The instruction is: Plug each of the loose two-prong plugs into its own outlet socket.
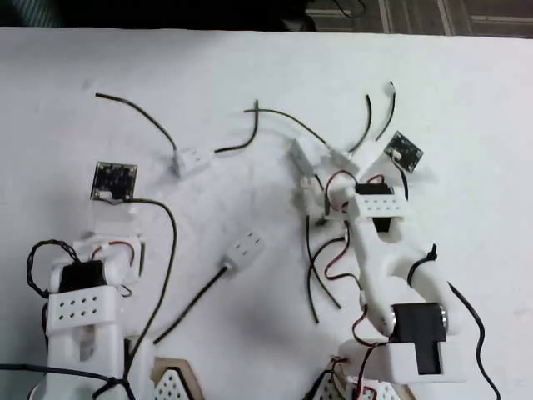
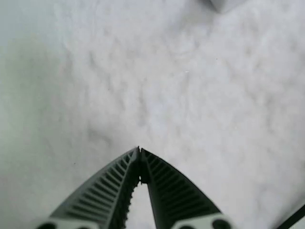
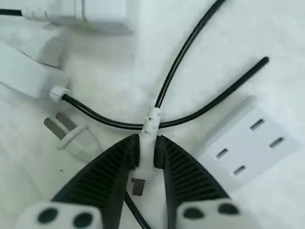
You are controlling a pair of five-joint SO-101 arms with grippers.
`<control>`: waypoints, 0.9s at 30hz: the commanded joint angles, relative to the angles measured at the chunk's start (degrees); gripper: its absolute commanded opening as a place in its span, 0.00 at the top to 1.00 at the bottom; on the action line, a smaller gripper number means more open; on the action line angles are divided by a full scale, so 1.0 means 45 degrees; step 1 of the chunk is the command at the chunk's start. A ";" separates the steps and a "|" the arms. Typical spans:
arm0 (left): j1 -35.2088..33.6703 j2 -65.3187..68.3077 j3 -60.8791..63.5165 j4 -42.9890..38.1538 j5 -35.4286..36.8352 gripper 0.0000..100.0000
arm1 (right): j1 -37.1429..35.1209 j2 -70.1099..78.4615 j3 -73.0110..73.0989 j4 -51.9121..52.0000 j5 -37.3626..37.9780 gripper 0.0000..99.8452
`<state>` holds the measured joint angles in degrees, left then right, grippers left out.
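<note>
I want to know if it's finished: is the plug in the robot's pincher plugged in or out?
Out. The right gripper is shut on the white plug, apart from the outlet socket, whose slots show empty.

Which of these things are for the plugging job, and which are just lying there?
For the job: held plug, in the right gripper; loose plug beside it; outlet socket; second socket mid-table.
Just there: table; wooden board at its near edge.
</note>
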<state>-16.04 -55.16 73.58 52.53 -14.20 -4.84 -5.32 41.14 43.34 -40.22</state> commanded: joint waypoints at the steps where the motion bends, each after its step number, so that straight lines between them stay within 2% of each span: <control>1: -0.0010 -0.0264 -0.0039 -0.0234 -0.0117 0.97 | 0.0147 -0.0537 -0.0078 0.0088 0.0176 0.98; 6: -0.0010 -0.0264 -0.0039 -0.0234 -0.0117 0.97 | 0.0049 -0.1026 -0.0410 0.0947 0.2012 0.98; 12: -0.0010 -0.0264 -0.0039 -0.0234 -0.0117 0.97 | -0.0635 -0.1905 -0.0899 0.3370 0.6193 0.98; 15: -0.0010 -0.0264 -0.0039 -0.0234 -0.0117 0.97 | -0.1104 -0.1436 -0.0860 0.4015 0.7717 0.98; 22: -0.0010 -0.0264 -0.0039 -0.0234 -0.0117 0.97 | -0.1748 0.1690 -0.0938 0.4171 0.9358 0.98; 27: -0.0010 -0.0264 -0.0039 -0.0234 -0.0117 0.97 | -0.1651 0.2608 -0.1289 0.4230 0.9553 0.98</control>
<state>-16.04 -55.16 73.58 52.53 -14.20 -11.60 3.56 35.52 61.19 2.07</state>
